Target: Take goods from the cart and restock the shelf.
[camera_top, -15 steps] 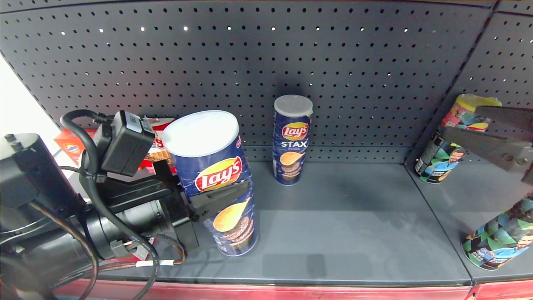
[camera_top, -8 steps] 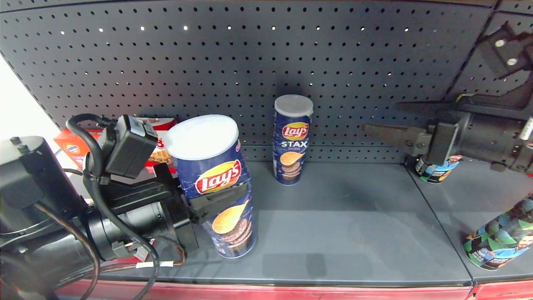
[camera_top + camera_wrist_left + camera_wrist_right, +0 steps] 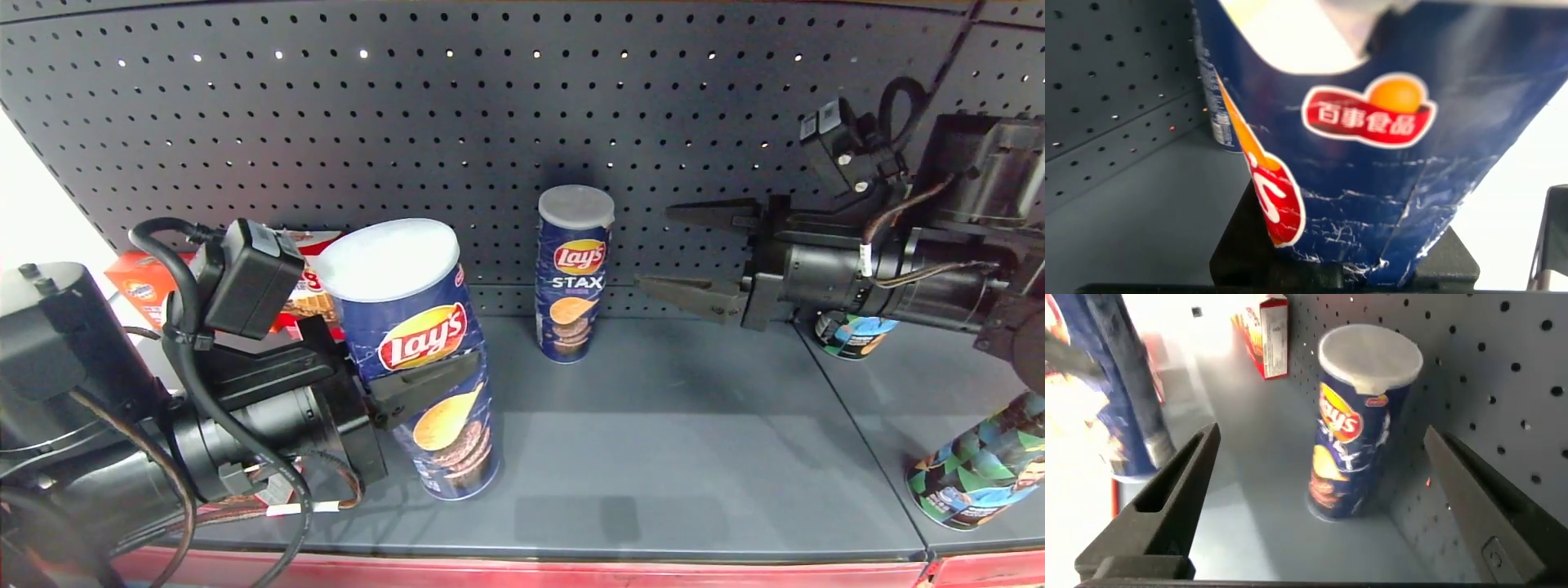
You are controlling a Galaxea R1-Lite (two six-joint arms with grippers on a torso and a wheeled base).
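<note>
Gripping a blue can [image 3: 412, 327], the left tool [image 3: 429, 371] — right tool [image 3: 655, 249] spread wide.

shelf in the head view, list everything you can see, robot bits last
blue chip cans: two, blue with pale lids; one front left, gripped; one upright at the back centre
patterned cans: two, green, teal and black; one at the back of the right section, one at its front
boxes: two, orange and red-white; back left
pegboard: one, dark grey, back wall
shelf: one, grey with red front edge
left gripper: one, black, fingers shut on the front blue can
right gripper: one, black, fingers open, in the air right of the back blue can
</note>
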